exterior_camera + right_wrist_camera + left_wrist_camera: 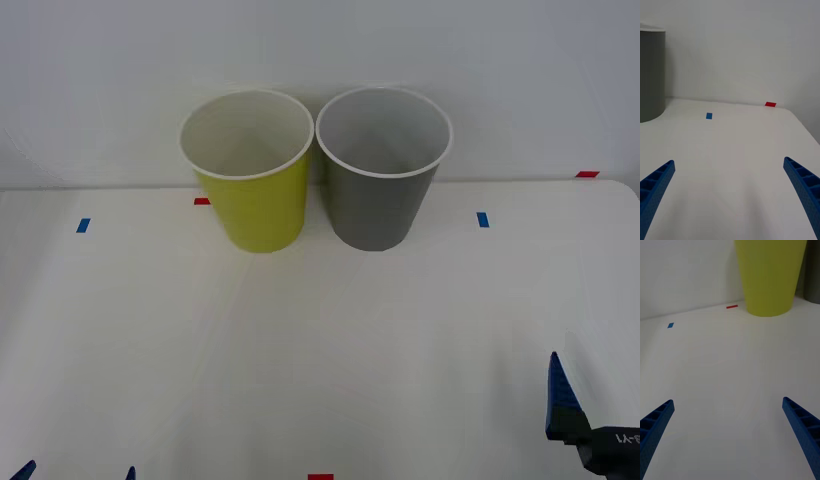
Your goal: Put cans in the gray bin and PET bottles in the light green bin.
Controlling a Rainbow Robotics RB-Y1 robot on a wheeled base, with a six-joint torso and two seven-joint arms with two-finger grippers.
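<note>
The light green bin and the gray bin stand upright side by side at the far edge of the white table, against the wall, rims all but touching; the green one sits toward the robot's left, the gray toward its right. Nothing lies on the table apart from small blue tape marks and red tape marks; no can and no bottle rests anywhere on it.

The left gripper hangs low at the near left corner, jaws spread wide with nothing between them, facing the green bin across bare table. The right gripper waits at the near right side, jaws likewise wide apart and holding nothing; the gray bin's wall stands off to one side of its outlook.

My guess is that this is either the very start, before anything has been laid out for sorting, or the finish, with everything dropped in; both arms look parked rather than reaching. If an item turns up, the next move calls for finding it, closing on it from above, and carrying it to the matching bin.

The bins' bottoms are hard to make out from this angle, so whether the can lies inside the gray one I cannot tell; the grippers themselves are cut off at the front view's lower edge.
</note>
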